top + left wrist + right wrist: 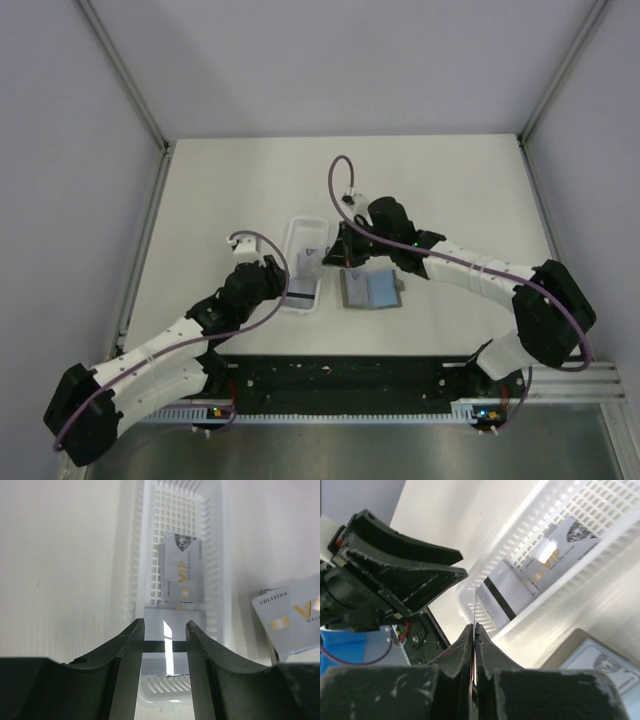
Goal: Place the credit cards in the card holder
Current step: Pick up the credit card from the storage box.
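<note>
The right gripper [474,626] is pressing its jaws tight on a held card [294,616]. Its own wrist view is showing that card only as a thin pale sliver, edge-on between the dark fingers. The left wrist view is giving the face instead, pale with gold lettering, tilted and hanging beside the tray at 3 o'clock of the left gripper [165,624]. In the overhead view it is showing as a pale blur at the right gripper's tips, over the tray.

The left gripper is standing partly open, with a plain gap between its fingers [131,645] and nothing in it. It is hovering over the near end of the white tray [216,565]; whether it is touching the rim, I cannot tell. Through the gap a striped card [172,630] is lying flat on the tray's lattice floor. At 12 o'clock of it a VIP card [183,575] is lying face up, its near edge meeting the striped one.

All three views are taking in the card holder [372,290], the left wrist one only a bit of its edge behind the held card. It is lying open on the table [220,190], just beside the tray at 3 o'clock of its near end, and at 5 o'clock of the right gripper, apart from both grippers. The right wrist view is also showing a portrait card [602,669] lying on its inner face; whether that one is sitting in a pocket, I cannot tell.
</note>
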Controlling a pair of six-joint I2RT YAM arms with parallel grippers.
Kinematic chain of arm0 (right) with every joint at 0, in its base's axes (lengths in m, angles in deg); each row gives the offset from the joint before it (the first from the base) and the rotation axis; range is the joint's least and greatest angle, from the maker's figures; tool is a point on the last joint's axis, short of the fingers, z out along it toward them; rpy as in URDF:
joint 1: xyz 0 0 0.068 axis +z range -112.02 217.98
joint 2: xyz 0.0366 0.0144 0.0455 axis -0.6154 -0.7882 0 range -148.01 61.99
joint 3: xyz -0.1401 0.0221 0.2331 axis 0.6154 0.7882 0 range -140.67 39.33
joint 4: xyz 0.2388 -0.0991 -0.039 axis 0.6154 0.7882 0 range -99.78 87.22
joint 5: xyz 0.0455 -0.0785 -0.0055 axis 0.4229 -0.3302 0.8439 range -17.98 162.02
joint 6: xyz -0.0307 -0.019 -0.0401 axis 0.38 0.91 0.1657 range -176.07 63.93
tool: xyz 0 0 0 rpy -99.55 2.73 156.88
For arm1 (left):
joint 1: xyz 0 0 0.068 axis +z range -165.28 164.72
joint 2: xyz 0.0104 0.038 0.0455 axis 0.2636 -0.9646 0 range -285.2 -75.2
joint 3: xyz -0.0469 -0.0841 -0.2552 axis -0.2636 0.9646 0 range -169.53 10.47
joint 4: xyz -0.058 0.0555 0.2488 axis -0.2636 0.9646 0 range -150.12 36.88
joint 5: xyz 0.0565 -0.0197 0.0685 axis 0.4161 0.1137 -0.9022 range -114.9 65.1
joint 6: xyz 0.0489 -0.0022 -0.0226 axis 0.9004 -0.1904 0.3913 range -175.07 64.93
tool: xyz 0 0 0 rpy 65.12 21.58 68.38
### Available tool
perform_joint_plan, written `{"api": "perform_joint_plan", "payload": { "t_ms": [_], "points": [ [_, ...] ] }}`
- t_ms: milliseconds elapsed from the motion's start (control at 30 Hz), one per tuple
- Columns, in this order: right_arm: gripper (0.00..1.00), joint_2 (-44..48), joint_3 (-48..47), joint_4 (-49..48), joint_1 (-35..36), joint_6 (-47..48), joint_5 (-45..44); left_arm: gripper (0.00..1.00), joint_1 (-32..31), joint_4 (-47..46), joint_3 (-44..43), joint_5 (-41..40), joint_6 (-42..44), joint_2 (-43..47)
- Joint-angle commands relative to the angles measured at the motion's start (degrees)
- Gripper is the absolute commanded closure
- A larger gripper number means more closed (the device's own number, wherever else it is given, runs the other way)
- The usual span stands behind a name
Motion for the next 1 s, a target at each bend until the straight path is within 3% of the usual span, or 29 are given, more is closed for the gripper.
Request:
{"api": "perform_joint_plan", "payload": {
  "t_ms": [0, 133, 167, 267, 533, 967],
  "points": [
    [1.00, 4.8, 3.0, -4.9, -3.8, -7.5, 2.2, 0.52, 0.2, 2.4, -5.0, -1.0, 0.2, 2.4],
    [1.00, 8.5, 5.3, -7.4, -5.9, -9.5, 7.5, 0.46, 0.2, 4.9, -7.8, -0.1, 0.4, 4.1],
    [1.00, 9.5, 6.1, -8.5, -6.3, -9.5, 9.3, 0.41, 0.2, 5.5, -8.5, 0.2, 0.5, 4.7],
    [1.00, 12.4, 9.5, -13.6, -7.0, -8.8, 17.6, 0.39, 0.2, 6.1, -10.3, 2.8, 2.5, 6.8],
    [1.00, 17.1, 15.0, -17.9, -7.0, -6.1, 36.1, 0.38, 0.2, 3.3, -14.5, 21.4, 6.6, 9.8],
    [1.00, 25.8, 15.2, -7.2, -7.1, 0.5, 35.6, 0.42, -0.3, -9.2, -14.2, 49.6, 4.3, 5.8]
  ]
}}
